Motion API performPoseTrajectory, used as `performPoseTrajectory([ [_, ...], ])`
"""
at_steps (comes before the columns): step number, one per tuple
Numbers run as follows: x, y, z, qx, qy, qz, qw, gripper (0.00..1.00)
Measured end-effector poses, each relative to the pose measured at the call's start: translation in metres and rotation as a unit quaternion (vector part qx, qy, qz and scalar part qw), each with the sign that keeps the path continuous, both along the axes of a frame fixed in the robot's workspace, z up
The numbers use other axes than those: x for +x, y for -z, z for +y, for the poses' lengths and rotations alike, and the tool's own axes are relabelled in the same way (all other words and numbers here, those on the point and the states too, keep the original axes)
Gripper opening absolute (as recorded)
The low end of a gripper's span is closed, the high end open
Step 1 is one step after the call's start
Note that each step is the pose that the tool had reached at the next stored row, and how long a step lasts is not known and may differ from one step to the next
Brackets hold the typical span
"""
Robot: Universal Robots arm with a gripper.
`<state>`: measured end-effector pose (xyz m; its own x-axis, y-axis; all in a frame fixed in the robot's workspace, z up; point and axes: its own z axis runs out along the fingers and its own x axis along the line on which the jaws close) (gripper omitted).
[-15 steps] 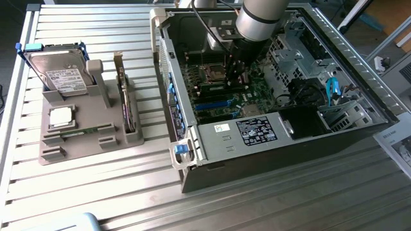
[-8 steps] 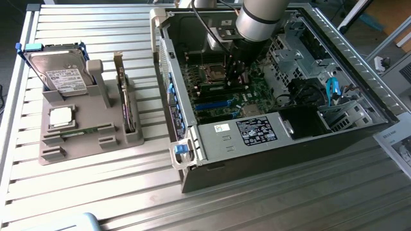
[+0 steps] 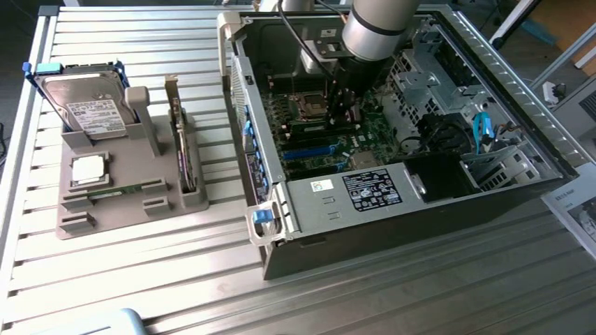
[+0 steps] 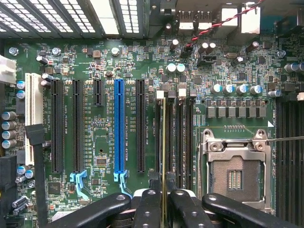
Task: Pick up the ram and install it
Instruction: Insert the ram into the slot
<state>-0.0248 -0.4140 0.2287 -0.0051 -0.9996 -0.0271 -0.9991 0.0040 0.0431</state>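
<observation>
- Inside the open computer case (image 3: 279,202), the arm (image 3: 377,28) reaches down over the motherboard (image 4: 95,61) with its gripper (image 4: 164,202) closed on the ram (image 4: 164,152). The ram appears in the wrist view as a thin board seen edge-on, pinched between the two narrowly spaced fingers (image 4: 148,209).
- The ram hangs over the bank of black memory slots (image 4: 176,137) and runs along the slot nearest the black expansion slots (image 4: 141,126). Whether its lower edge has touched the slot cannot be told.
- Seating it well looks to call for the board to stay upright and parallel to the slot, with its ends between the end clips (image 4: 160,94). Pressure should be straight and even, since a tilt would likely jam one corner.
- Close neighbours leave little room to stray: the open CPU socket (image 4: 236,175) lies on one side and a black expansion slot (image 4: 118,126) on the other. Round capacitors (image 4: 173,68) and red-and-black wires (image 4: 213,26) sit past the slot ends.
- In the exterior view, close beside the case on the slatted table (image 3: 139,279), a grey tray (image 3: 112,216) holds a hard drive (image 3: 88,108), a square silver chip (image 3: 88,169) and an upright expansion card (image 3: 186,150). Another green stick (image 3: 125,190) lies flat in it.
</observation>
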Motion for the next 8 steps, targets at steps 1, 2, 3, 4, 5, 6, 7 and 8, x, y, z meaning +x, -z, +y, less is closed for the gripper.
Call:
performPoseTrajectory([
  [1, 0.0017, 0.0, -0.0001, 0.0, 0.0, 0.0002, 1.0, 0.14],
  [2, 0.003, 0.0, -0.0001, 0.0, 0.0, 0.0004, 1.0, 0.14],
  [3, 0.0032, 0.0, 0.0, 0.0, 0.0, 0.0004, 1.0, 0.14],
  [4, 0.0033, 0.0, -0.0001, 0.0, 0.0, 0.0004, 1.0, 0.14],
  [5, 0.0033, 0.0, -0.0001, 0.0001, 0.0, 0.0004, 1.0, 0.14],
  [6, 0.0033, 0.0, -0.0001, 0.0, 0.0, 0.0004, 1.0, 0.14],
  [7, 0.0033, 0.0, -0.0005, 0.0001, 0.0, 0.0004, 1.0, 0.14],
  [8, 0.0033, 0.0, -0.0006, 0.0, -0.001, 0.0004, 1.0, 0.14],
])
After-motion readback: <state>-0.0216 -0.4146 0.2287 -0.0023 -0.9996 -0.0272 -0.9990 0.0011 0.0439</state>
